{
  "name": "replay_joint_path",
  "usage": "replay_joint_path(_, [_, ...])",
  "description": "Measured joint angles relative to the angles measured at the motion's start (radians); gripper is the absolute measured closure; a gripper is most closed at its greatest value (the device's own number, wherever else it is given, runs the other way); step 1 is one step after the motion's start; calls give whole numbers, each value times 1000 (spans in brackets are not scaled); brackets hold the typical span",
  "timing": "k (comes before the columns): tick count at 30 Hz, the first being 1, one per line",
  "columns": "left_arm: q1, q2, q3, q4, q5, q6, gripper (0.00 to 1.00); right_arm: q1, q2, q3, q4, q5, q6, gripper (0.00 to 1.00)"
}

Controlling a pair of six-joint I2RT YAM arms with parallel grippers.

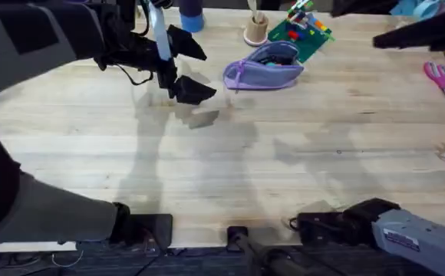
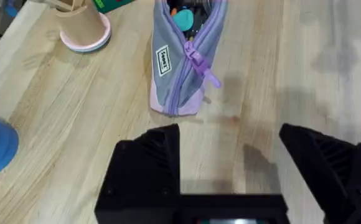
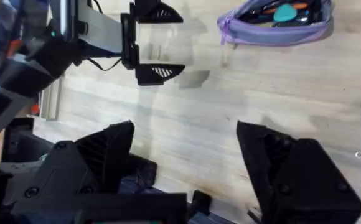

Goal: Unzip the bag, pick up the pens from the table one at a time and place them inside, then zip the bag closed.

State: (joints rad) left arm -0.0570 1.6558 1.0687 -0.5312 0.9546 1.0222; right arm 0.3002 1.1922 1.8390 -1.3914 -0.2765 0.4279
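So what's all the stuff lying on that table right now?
bag: one, lavender purple, far middle of the table, zipper open, with items inside, one of them teal
toy-brick plate: one, green with coloured pieces on it, just behind the bag
cup: one, tan, on a pink coaster, beside the plate
blue object: one, at the far edge, left of the cup
scissors: one pair, pink handles, right edge of the table
table: one, light wooden planks
left gripper: one, black, fingers open, hovering left of the bag
right gripper: one, black, fingers open, above the table
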Motion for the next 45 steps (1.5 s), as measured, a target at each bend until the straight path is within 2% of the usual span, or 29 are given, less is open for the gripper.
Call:
replay_joint_path(5, [0,0,0,0,0,0,8,71,29,-55,30,75,28,6])
replay_joint_path(13, [0,0,0,0,0,3,7,152,36,-224,239,185,43,6])
replay_joint_path(21, [0,0,0,0,0,3,7,154,37,-438,414,209,70,5])
replay_joint_path(35, [0,0,0,0,0,3,8,154,38,-708,748,218,221,6])
replay_joint_path(39, [0,0,0,0,2,3,8,154,47,-758,766,232,283,6])
replay_joint_path(45, [0,0,0,0,3,3,8,169,104,-773,788,236,346,6])
